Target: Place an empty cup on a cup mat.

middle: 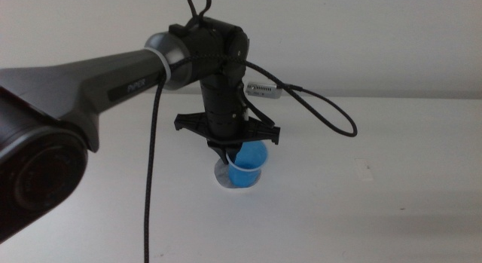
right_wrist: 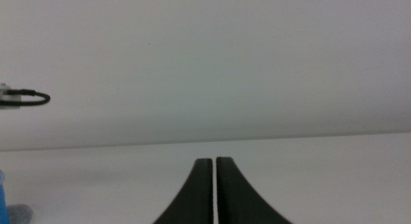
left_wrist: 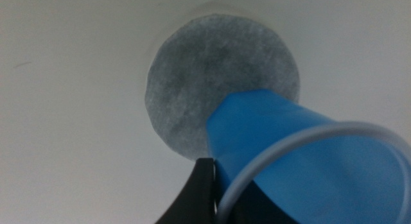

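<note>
The blue cup point(middle: 248, 166) is held by its rim in my left gripper point(middle: 230, 153), which reaches down from the left arm at the table's middle. The cup hangs tilted, its base over the cup mat point(middle: 221, 178), a speckled grey disc on the white table. I cannot tell whether the base touches the mat. In the left wrist view one dark jaw sits outside the cup point(left_wrist: 289, 153) at the rim, with the mat point(left_wrist: 205, 83) beyond it. My right gripper point(right_wrist: 214, 162) is shut and empty, out of the middle view, well above the table to the right.
A black cable point(middle: 331, 112) loops from the left wrist over the table behind the cup. The white table point(middle: 376, 203) ends at a pale wall behind. The left arm's bulky base point(middle: 38, 165) fills the near left.
</note>
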